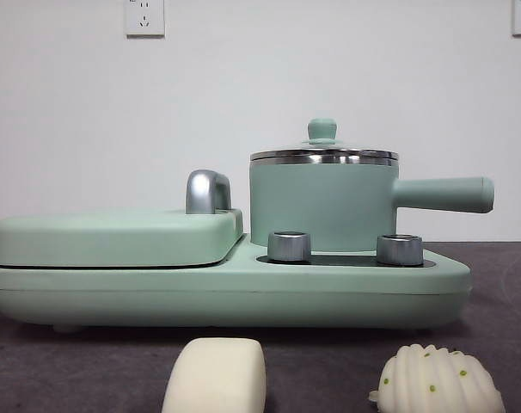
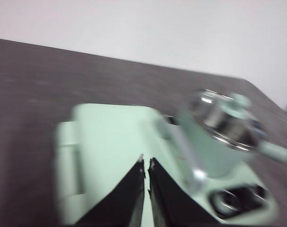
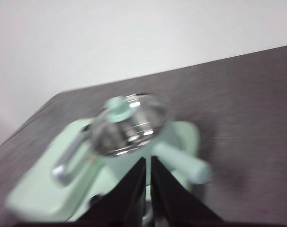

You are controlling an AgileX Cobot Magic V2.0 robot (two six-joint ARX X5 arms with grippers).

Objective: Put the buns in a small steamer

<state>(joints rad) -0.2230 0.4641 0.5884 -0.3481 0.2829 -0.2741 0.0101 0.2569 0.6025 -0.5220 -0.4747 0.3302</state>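
A glass lid with a green knob (image 1: 321, 130) is sitting on the small steamer (image 1: 322, 205), blocking its mouth from above. The steamer's side handle (image 1: 444, 194) is sticking out sideways, with open air under it. Beside the steamer, the closed griddle (image 1: 114, 237) and its chrome handle (image 1: 207, 191) are filling that flank. In front of the steamer, the smooth bun (image 1: 216, 375) and ridged bun (image 1: 439, 379) are lying on the table (image 1: 71, 361) well apart, leaving a bare gap between them.
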